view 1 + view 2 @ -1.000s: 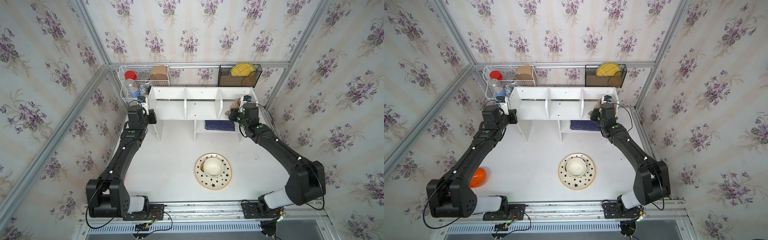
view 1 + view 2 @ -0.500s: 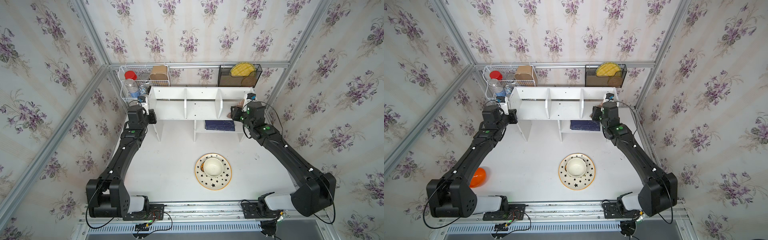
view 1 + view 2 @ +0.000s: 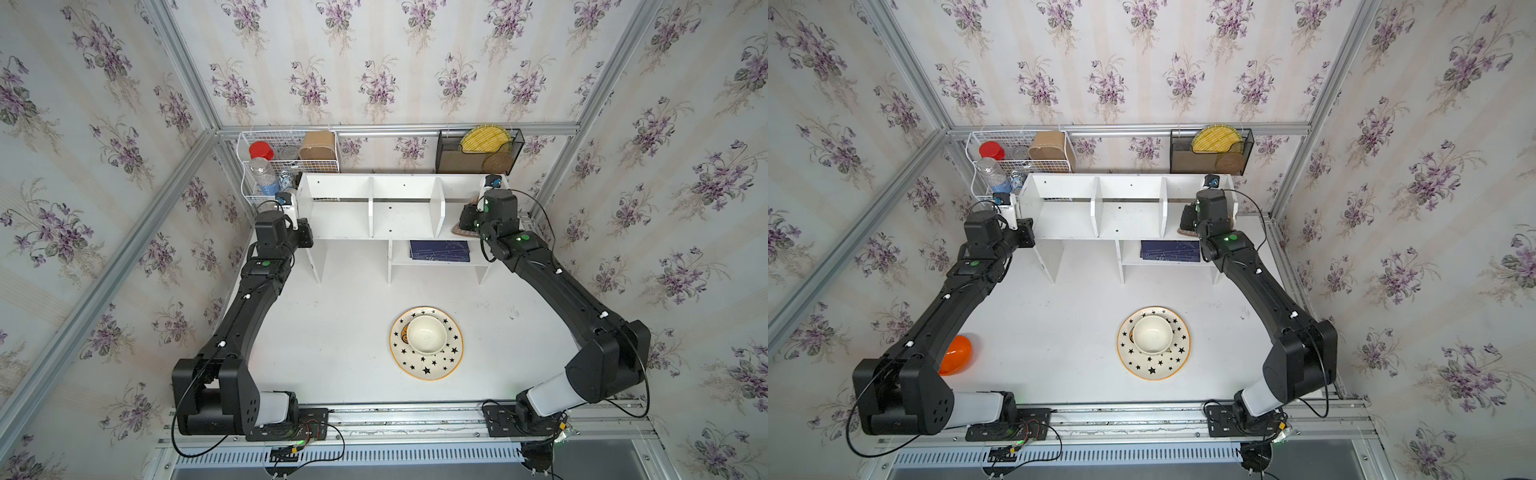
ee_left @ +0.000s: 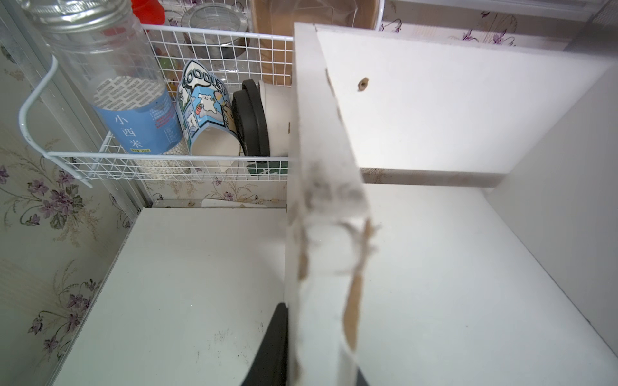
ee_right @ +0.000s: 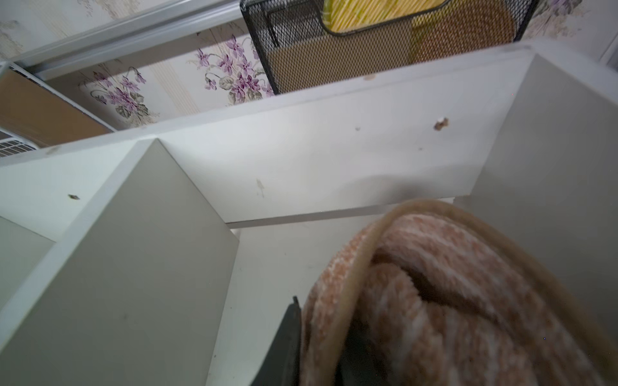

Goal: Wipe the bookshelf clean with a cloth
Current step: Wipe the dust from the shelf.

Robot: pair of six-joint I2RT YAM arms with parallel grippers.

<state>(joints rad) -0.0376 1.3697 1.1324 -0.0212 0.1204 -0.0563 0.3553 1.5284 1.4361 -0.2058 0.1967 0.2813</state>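
Lying bunched on the bookshelf (image 5: 334, 150), the cloth (image 5: 451, 284) looks fuzzy pinkish-tan.

Both top views are evenly and brightly lit, with shadows kept soft and faint. In the wrist views, close-range blur is seen on the white wooden bookshelf (image 4: 321, 234) and the fluffy pinkish-tan striped cloth (image 5: 451, 300).

right gripper (image 5: 317, 357) moved up a little at bookshelf (image 3: 403, 218), cloth (image 5: 451, 300) still on the shelf
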